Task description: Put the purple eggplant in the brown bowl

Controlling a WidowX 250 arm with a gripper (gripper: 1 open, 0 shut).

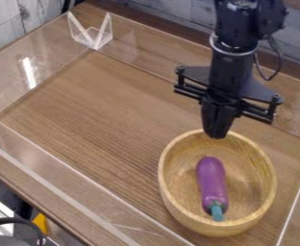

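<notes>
place: robot lab test cell | bench (101,106): wood-grain top filling the frame | clear plastic walls (37,72) fencing its left and lower edges | black robot arm (237,38) mounted at upper right | cables (279,58) behind the arm

Glossy purple eggplant (212,183), teal stem; light-brown grained bowl (179,163).
</notes>
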